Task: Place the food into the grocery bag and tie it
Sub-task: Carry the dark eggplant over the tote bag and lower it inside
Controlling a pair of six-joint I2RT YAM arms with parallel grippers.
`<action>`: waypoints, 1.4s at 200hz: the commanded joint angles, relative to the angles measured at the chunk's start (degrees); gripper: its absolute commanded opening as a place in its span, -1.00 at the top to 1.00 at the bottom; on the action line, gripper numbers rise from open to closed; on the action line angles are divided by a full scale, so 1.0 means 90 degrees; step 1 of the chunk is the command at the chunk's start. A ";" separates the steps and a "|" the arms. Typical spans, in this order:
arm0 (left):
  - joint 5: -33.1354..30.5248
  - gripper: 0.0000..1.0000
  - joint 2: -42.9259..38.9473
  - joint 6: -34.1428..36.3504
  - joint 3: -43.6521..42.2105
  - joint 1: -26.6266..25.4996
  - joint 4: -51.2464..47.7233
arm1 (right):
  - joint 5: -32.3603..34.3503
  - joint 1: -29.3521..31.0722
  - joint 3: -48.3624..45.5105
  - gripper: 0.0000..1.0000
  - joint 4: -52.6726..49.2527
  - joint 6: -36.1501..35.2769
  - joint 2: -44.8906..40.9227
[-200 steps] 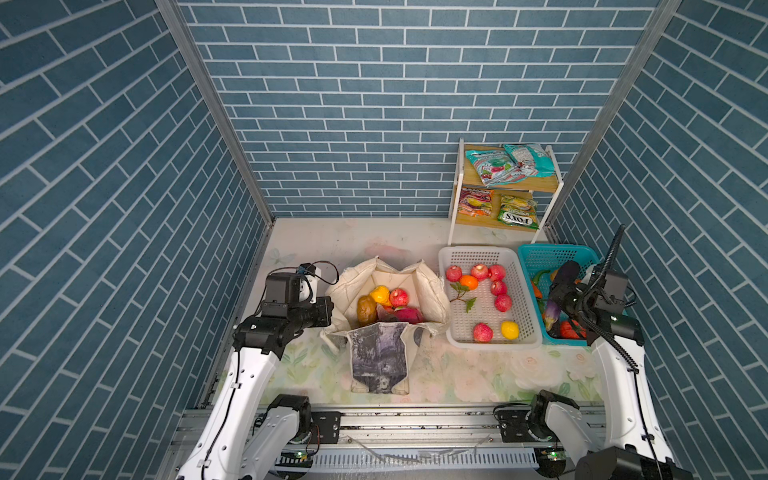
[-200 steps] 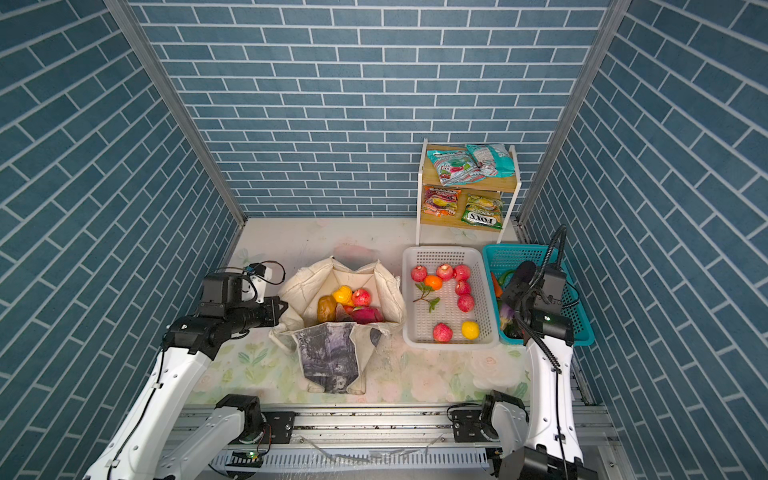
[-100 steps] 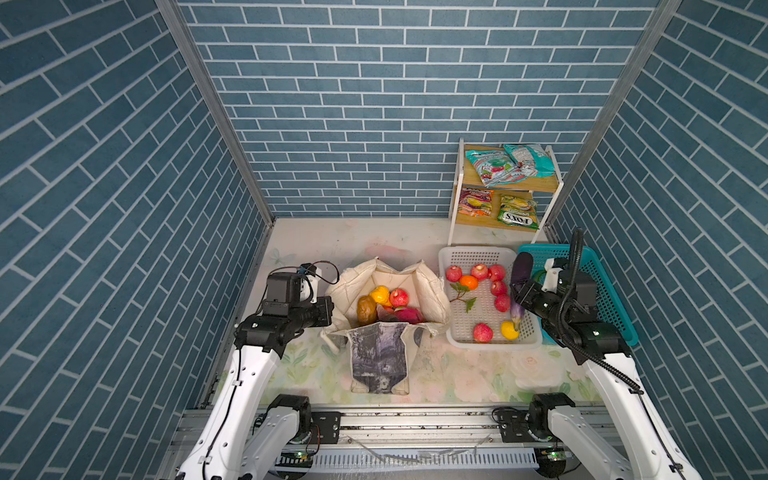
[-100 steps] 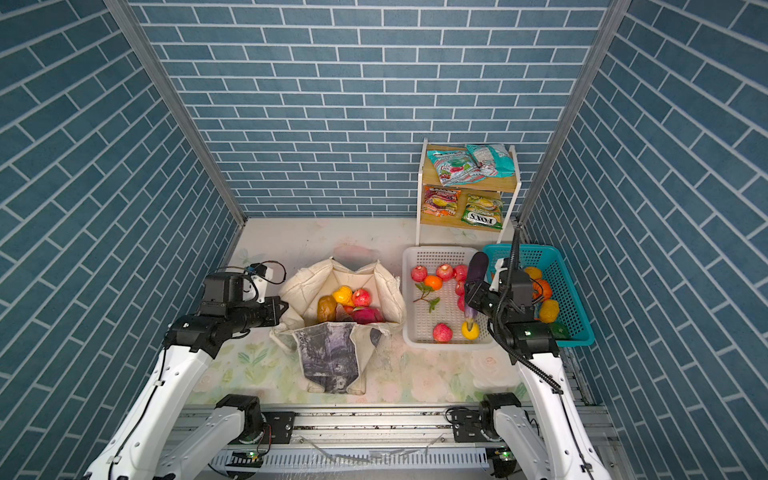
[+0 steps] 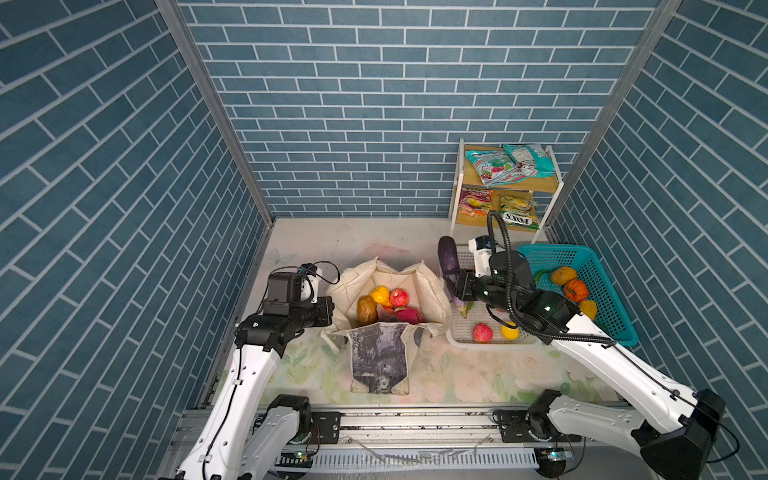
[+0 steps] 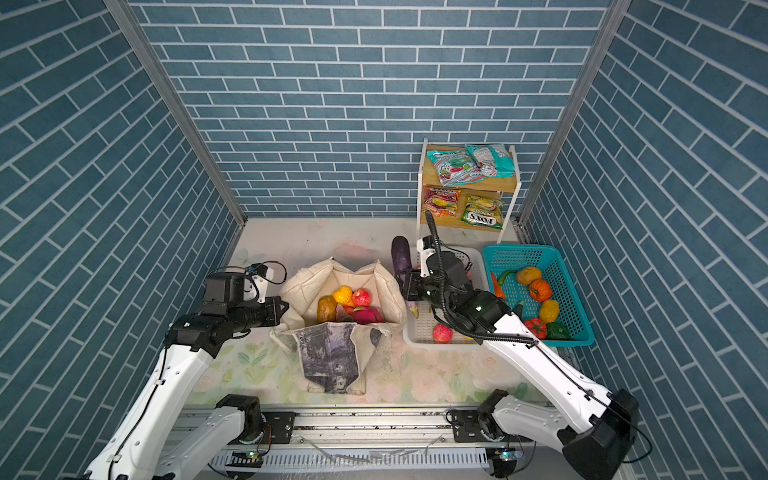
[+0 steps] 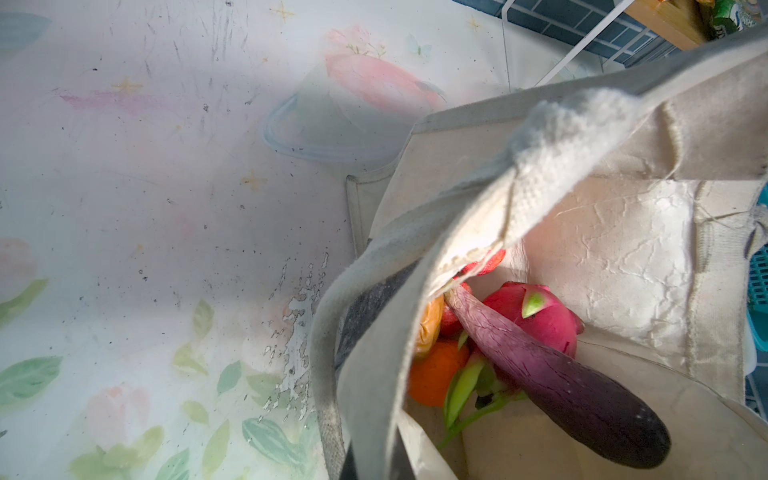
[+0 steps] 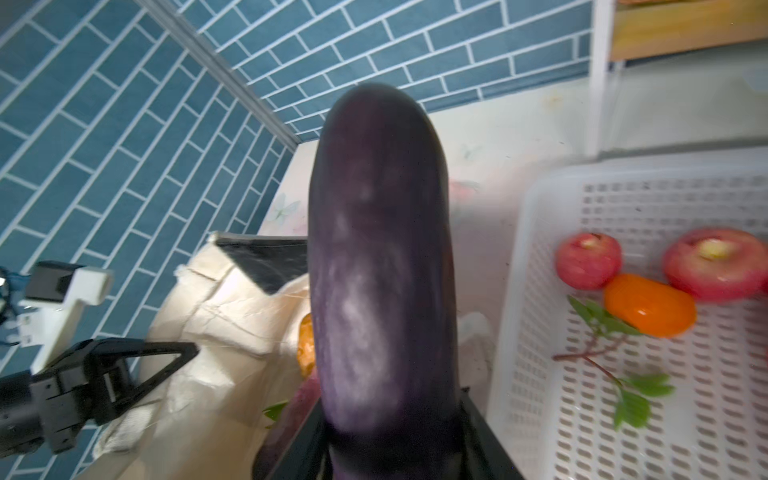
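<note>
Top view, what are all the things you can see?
grocery bag: one, cream with grey print, table middle
food in bag: at least six, red, yellow, brown, orange, pink, purple, inside
aubergine: one, purple, in the air right of bag
white basket: one, right of bag, holding red apples, orange, yellow fruit
teal basket: one, far right, about eight mixed vegetables
shelf: one, wood and white, back right
snack packets: four, teal above, orange and green below, on shelf
left pincer: black, shut on bag's left rim
right pincer: black, shut on aubergine
</note>
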 commanded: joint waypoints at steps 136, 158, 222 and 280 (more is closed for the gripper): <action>0.0008 0.97 0.0012 0.0067 -0.0060 -0.0042 0.0002 | 0.0120 0.1667 0.1822 0.59 0.0464 -0.2472 0.2199; 0.0013 0.97 0.0019 0.0067 -0.0058 -0.0041 0.0001 | 0.0044 0.1662 0.1753 0.59 0.0512 -0.2512 0.2336; 0.0011 0.97 0.0023 0.0067 -0.0062 -0.0040 -0.0002 | -0.0515 0.1668 0.1449 0.59 0.0596 -0.2565 0.2630; 0.0013 0.97 0.0021 0.0067 -0.0062 -0.0041 0.0003 | -0.0565 0.1663 0.1080 0.58 0.0313 -0.2812 0.2553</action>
